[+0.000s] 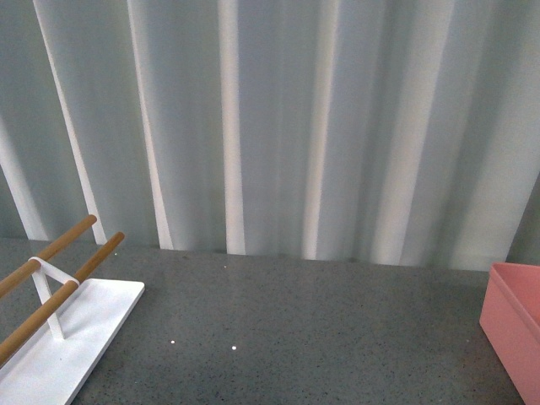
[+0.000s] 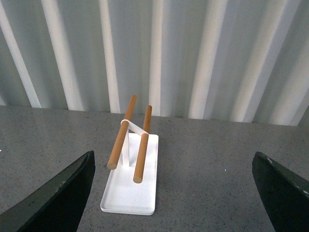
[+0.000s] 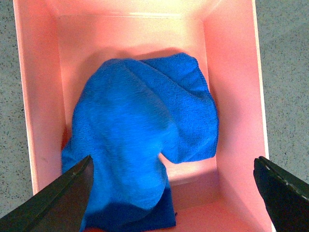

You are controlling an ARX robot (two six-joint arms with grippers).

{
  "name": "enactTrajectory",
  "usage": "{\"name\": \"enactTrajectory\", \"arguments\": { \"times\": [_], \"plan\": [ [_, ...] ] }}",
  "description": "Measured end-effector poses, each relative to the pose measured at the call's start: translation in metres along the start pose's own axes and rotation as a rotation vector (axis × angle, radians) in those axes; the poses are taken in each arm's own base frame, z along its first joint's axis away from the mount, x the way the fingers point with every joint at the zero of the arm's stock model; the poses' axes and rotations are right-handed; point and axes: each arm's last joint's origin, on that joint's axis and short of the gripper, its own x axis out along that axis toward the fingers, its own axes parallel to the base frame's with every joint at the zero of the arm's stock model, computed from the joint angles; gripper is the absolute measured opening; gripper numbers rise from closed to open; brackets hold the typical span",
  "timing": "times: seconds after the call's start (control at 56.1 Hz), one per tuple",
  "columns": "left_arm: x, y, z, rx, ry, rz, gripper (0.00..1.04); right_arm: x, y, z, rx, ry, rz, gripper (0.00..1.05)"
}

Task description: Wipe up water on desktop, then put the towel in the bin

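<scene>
Grey speckled desktop point(image 1: 321, 329) before pale, apparently pleated curtain point(image 1: 278, 126).

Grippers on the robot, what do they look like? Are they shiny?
Only the fingertips show, in the two wrist views. The left gripper has two dark, almost black fingers shaped like pointed wedges, matt rather than shiny, with small pale scuffs along the edges. The right gripper looks the same: two dark pointed fingers with a thin pale line near the edge. No cables or markings show.
</scene>
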Motion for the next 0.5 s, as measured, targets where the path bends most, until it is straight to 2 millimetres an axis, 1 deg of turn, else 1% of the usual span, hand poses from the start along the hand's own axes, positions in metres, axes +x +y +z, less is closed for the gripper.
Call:
{"name": "enactTrajectory", "arguments": {
  "times": [0.303,0.321,0.338,0.374,0.41,0.481,0.499],
  "plan": [
    [0.000,0.000,0.000,0.000,0.000,0.000,0.98,0.001,0.000,0.000,0.005,-0.011,0.014,0.97],
    [0.000,0.000,0.000,0.000,0.000,0.000,0.98,0.002,0.000,-0.001,0.017,-0.035,0.028,0.96],
    [0.000,0.000,0.000,0.000,0.000,0.000,0.98,0.006,0.000,-0.003,0.042,-0.109,0.079,0.93],
    [0.000,0.000,0.000,0.000,0.000,0.000,0.98,0.011,0.005,-0.011,0.080,-0.263,0.206,0.86],
    [0.000,0.000,0.000,0.000,0.000,0.003,0.98,0.014,0.010,-0.021,0.091,-0.364,0.284,0.81],
    [0.000,0.000,0.000,0.001,0.000,-0.001,0.98,0.013,0.020,-0.046,0.083,-0.588,0.348,0.69],
    [0.000,0.000,0.000,0.001,0.000,-0.001,0.98,0.012,0.021,-0.048,0.082,-0.623,0.349,0.67]
  ]
}}
